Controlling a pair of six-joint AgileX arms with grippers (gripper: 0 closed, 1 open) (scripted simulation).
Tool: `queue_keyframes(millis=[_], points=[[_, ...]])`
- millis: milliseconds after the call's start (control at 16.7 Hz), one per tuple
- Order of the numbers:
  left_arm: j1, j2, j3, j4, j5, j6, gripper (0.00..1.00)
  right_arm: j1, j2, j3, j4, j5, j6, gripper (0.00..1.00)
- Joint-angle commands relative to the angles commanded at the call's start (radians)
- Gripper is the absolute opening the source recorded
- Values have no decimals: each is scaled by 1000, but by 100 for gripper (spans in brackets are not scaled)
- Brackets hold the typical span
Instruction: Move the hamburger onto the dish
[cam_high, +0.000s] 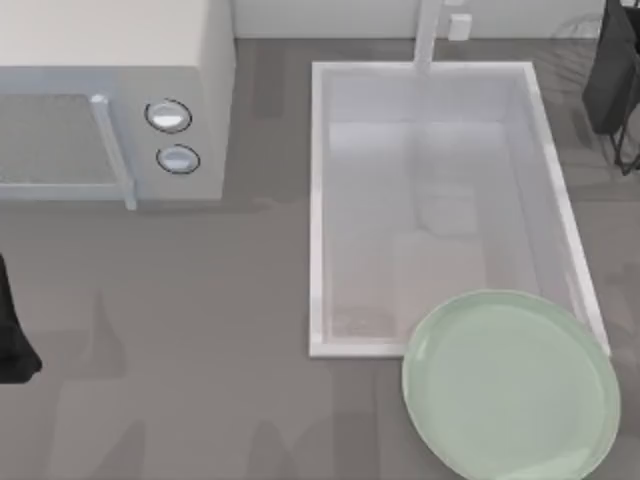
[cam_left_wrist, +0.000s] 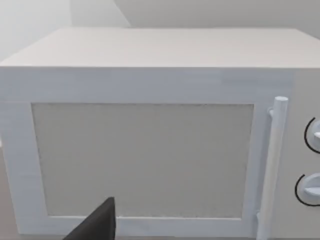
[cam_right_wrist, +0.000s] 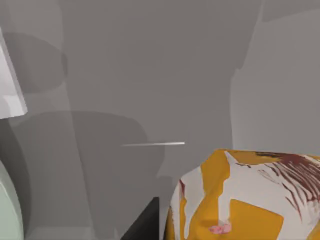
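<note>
Two arms sit at the worktop (cam_high: 200, 330) edges; left hand state cannot be told. Hamburger (cam_right_wrist: 245, 195) is lifted in the right gripper, so carry step, to dish (cam_high: 510, 385) at 5 o'clock.

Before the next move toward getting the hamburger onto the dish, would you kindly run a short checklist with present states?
1. Dish bare and ready to receive, at the table's near right: ok.
2. Hamburger located, close in the right wrist view: ok.
3. Hamburger held by the right arm: ok.
4. Hamburger on the dish: not ok, not yet.
5. Left arm parked at the table's left edge, facing the microwave: ok.
6. Dish overlaps the sink corner; stable seating: cannot tell.
</note>
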Motion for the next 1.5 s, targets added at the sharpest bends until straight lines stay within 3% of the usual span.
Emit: queue_keyframes(millis=[300,540,780,1200,1500], points=[[0,0,0,0,0,0,100,59,5,21,17,16,-103,0],[0,0,0,0,0,0,100,194,25,58,41,44,-374,0],[0,0,0,0,0,0,100,360,77,86,39,62,-815,0],[0,0,0,0,0,0,100,612,182,91,-13,45,-1787,0],[0,0,0,0,0,0,100,722,207,104,-36,25,-2276,0]])
